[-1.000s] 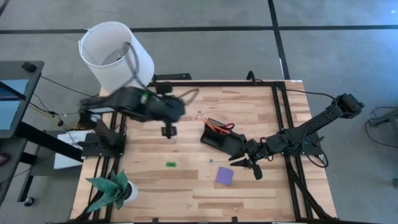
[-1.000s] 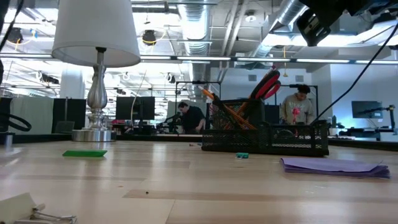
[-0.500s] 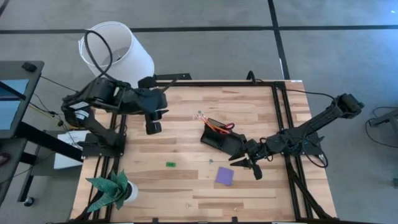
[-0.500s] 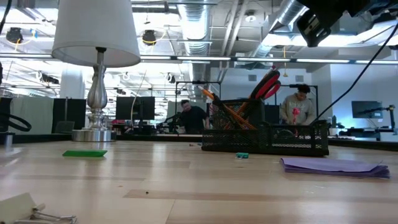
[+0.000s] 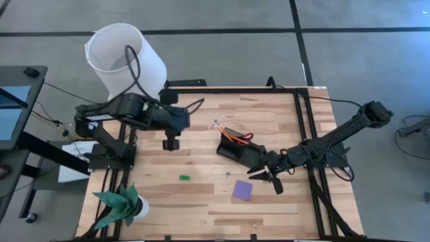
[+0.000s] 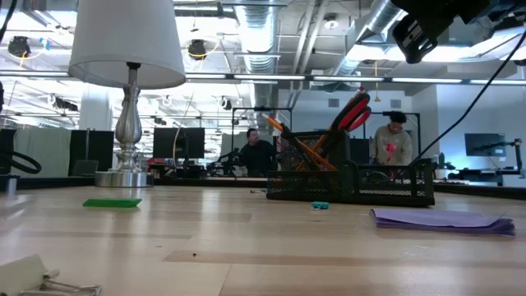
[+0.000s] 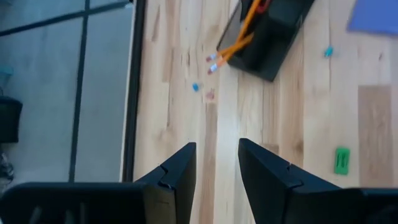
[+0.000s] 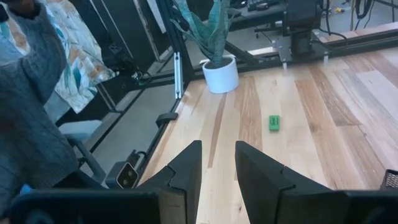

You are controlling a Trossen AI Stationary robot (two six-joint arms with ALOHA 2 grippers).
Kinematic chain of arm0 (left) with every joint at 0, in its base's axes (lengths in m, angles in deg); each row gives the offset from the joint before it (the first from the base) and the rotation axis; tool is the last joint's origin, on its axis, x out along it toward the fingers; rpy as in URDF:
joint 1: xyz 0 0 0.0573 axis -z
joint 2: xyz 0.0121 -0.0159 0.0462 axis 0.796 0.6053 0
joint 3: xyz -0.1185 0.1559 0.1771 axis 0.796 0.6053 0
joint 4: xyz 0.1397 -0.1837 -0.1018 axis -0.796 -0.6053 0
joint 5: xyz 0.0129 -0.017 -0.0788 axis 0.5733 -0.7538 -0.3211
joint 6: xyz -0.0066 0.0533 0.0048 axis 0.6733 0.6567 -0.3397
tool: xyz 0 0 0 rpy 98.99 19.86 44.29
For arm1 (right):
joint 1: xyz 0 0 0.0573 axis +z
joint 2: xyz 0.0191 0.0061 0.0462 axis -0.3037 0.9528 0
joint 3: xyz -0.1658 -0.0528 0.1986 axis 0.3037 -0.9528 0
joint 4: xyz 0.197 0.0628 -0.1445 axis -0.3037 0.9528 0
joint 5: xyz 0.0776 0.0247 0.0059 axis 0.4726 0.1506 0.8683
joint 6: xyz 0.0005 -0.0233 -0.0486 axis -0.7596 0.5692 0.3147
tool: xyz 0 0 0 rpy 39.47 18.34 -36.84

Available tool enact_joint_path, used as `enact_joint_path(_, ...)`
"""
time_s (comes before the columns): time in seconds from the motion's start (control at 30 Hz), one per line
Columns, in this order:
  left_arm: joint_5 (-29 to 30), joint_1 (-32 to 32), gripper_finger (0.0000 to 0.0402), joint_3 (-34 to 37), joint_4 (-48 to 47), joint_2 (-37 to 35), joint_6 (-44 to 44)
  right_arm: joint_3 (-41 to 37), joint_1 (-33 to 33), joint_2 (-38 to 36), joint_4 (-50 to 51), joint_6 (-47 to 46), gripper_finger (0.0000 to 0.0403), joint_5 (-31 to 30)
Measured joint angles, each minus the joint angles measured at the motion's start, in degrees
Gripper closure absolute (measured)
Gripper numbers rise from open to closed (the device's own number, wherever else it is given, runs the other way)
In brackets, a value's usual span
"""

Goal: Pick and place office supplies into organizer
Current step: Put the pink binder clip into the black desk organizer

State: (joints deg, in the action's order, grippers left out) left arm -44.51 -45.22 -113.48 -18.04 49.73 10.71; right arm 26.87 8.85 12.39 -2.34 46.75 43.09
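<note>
Nearest edge: a green paper plant (image 5: 121,205) in a white pot stands at the table's front left corner, clear of the working area.
Purple note pad: (image 5: 243,189) lies flat on the wood toward the front right, not yet in the tray, so it looks like one of the items left to collect.
Green piece: (image 5: 184,177) sits alone on bare wood near the table's middle, well apart from both arms and also unplaced.
Right gripper: (image 5: 269,179) hangs well above the table between the note pad and the tray. Its fingers (image 8: 186,165) stand slightly parted with only table showing between them, so it carries nothing.
Organizer: the black tray (image 5: 236,149) rests at an angle right of centre. Red-handled scissors (image 6: 352,113) and orange pencils (image 6: 300,148) stand tilted in its taller section, apparently already sorted.
Left gripper: (image 5: 170,144) hovers over bare wood left of the tray, fingers (image 7: 177,171) a little apart and empty.
Far corner: a white-shaded lamp (image 5: 125,58) stands at the table's back left.
</note>
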Motion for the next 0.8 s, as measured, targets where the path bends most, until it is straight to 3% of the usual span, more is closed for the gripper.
enact_joint_path(0.27, 0.28, 0.00, 0.0283, 7.49, 1.65, 0.02, 0.82, 0.00, 0.00, 0.00, 0.02, 0.02, 0.0310, 0.00)
enact_joint_path(0.8, 3.27, -0.04, 0.0283, 7.57, 7.61, -0.04, 2.75, -0.02, 0.00, 0.00, 0.03, 0.02, 0.0310, 0.02)
